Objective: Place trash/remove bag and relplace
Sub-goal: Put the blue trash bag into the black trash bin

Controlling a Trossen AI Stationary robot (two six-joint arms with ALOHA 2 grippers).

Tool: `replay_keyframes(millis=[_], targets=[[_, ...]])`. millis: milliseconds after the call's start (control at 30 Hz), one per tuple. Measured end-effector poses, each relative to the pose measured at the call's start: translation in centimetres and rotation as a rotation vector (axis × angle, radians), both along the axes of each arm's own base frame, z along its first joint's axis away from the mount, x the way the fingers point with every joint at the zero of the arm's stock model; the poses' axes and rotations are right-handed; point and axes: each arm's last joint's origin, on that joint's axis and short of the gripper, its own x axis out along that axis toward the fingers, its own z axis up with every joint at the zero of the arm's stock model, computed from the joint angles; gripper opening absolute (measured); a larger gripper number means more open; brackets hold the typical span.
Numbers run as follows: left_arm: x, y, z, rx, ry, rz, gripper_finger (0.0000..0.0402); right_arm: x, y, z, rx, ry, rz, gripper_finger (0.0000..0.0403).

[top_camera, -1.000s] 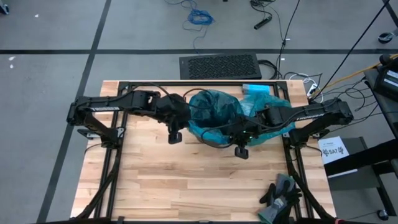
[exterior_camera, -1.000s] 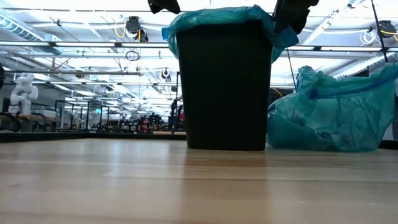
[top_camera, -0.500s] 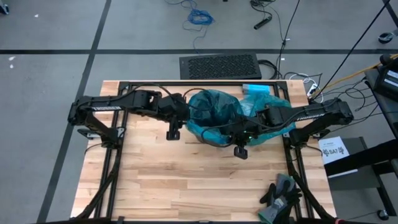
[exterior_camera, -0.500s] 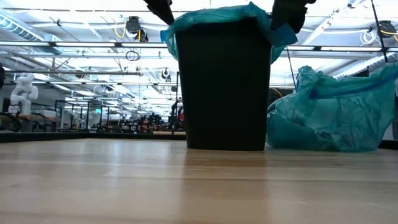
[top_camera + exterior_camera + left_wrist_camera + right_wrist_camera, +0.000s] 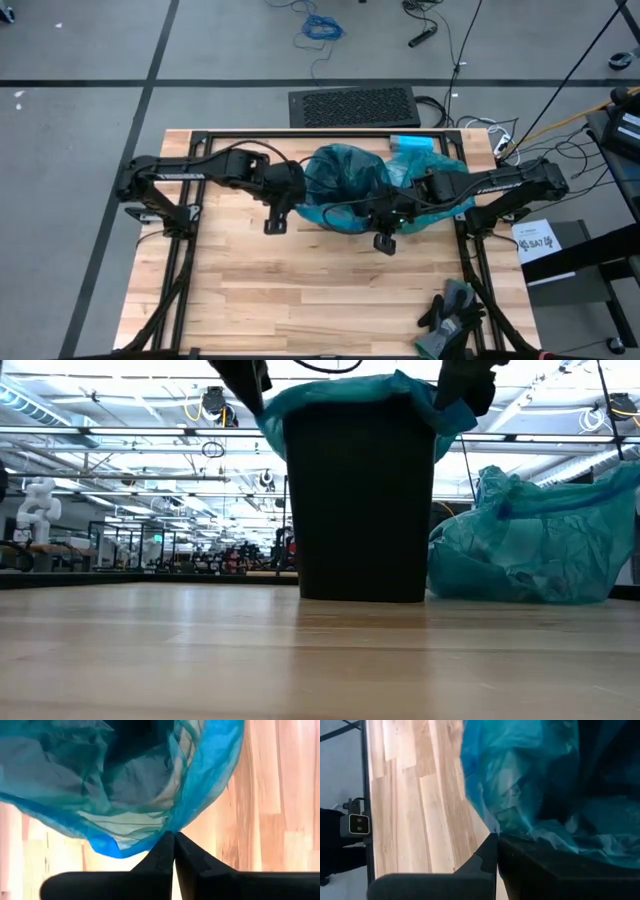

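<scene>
Bin: one dark bin stood upright toward the back of the table, lined with a teal bag whose edge was folded out over the rim.
Left gripper: at the bin's left rim, its fingers pressed together on a fold of the bag's edge, probably to draw the liner over the rim.
Right gripper: at the bin's right rim, its fingers closed; they appeared to pinch the bag's edge there, a matching hold on the opposite side so that the liner stays spread.
Full bag: one bulging teal bag lay on the table just beside the bin, apparently the liner taken out.
Trash: no loose scraps showed; presumably they sat inside the full bag.
Other items: one pair of dark gloves at the table's front right corner; one light-blue pack behind the bin.
Count: two arms, two bags, one bin.
</scene>
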Motion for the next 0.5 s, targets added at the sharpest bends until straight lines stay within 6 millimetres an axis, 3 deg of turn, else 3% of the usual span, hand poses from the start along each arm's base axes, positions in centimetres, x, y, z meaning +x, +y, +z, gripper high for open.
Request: replay_keyframes(millis=[200,333,500], targets=[[1.4,0.0,-0.9,-0.006,-0.009,0.016,0.0004,0.0,-0.1,-1.4,-0.017,0.050,-0.070,0.0000],[2.7,-0.1,-3.0,-0.012,0.079,0.028,0.0002,0.0,0.4,-2.8,-0.003,0.094,-0.100,0.0000],[4.2,-0.3,-5.6,-0.021,0.174,0.058,0.0002,0.0,1.4,-2.9,-0.057,0.053,-0.108,0.0000]])
